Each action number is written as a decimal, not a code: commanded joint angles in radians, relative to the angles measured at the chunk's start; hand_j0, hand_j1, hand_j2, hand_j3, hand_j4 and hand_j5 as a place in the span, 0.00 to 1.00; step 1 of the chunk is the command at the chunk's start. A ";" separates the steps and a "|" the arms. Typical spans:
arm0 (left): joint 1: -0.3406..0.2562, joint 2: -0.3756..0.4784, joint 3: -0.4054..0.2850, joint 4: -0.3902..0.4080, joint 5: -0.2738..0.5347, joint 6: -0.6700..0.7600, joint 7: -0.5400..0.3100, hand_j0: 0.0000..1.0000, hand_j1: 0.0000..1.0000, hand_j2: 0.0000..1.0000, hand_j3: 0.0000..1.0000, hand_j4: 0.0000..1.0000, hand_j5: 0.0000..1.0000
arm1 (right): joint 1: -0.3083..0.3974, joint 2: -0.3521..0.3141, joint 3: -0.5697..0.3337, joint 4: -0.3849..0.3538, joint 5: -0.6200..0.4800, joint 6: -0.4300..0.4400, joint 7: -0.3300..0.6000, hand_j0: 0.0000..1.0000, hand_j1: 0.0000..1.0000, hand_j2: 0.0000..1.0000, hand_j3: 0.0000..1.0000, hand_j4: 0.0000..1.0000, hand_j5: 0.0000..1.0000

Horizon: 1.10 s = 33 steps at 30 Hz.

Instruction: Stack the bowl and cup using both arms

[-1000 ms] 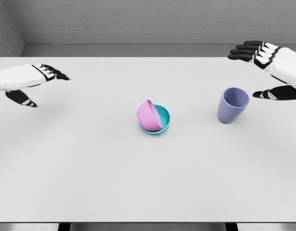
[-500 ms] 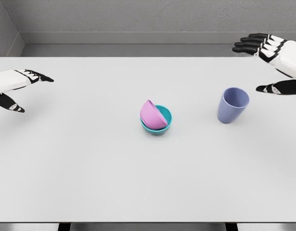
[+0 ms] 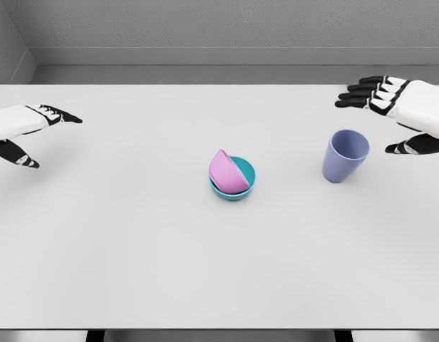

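Three items sit on the white table (image 3: 134,249): a teal bowl (image 3: 244,182), a pink bowl (image 3: 226,171) and a blue-purple cup (image 3: 344,155). Teal bowl is near the table's middle, upright. Pink bowl sits inside it, tilted, leaning up over the teal bowl's left rim, its outer side facing the camera. Cup stands upright, well apart to the right of the bowls, mouth open and nothing visible inside. Nothing lies between the cup and the bowls; bare table surface all around them.

Right robot hand (image 3: 398,117) is just beside the cup, up and to its right, fingers spread and extended toward the left, thumb (image 3: 412,146) below near the cup's rim level. Not touching the cup, holding nothing.

Left robot hand (image 3: 23,132) is at the far left edge of the table, well apart from the bowls, fingers stretched out and relaxed, thumb hanging below, also holding nothing.

Grey wall (image 3: 205,25) runs behind the table's far edge.
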 commanded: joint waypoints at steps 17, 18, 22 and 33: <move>0.000 -0.003 0.000 -0.002 0.004 0.002 -0.001 1.00 1.00 1.00 1.00 1.00 1.00 | -0.272 0.097 0.268 0.074 0.111 0.144 0.260 1.00 1.00 1.00 1.00 1.00 1.00; 0.000 -0.003 0.000 -0.002 0.004 0.002 -0.001 1.00 1.00 1.00 1.00 1.00 1.00 | -0.272 0.097 0.280 0.077 0.111 0.143 0.260 1.00 1.00 1.00 1.00 1.00 1.00; 0.000 -0.003 0.000 -0.002 0.004 0.002 -0.001 1.00 1.00 1.00 1.00 1.00 1.00 | -0.272 0.097 0.293 0.087 0.102 0.141 0.260 1.00 1.00 1.00 1.00 1.00 1.00; 0.000 -0.003 0.001 -0.002 0.004 0.002 -0.001 1.00 1.00 1.00 1.00 1.00 1.00 | -0.350 0.146 0.371 0.226 0.097 0.141 0.260 1.00 1.00 1.00 1.00 1.00 1.00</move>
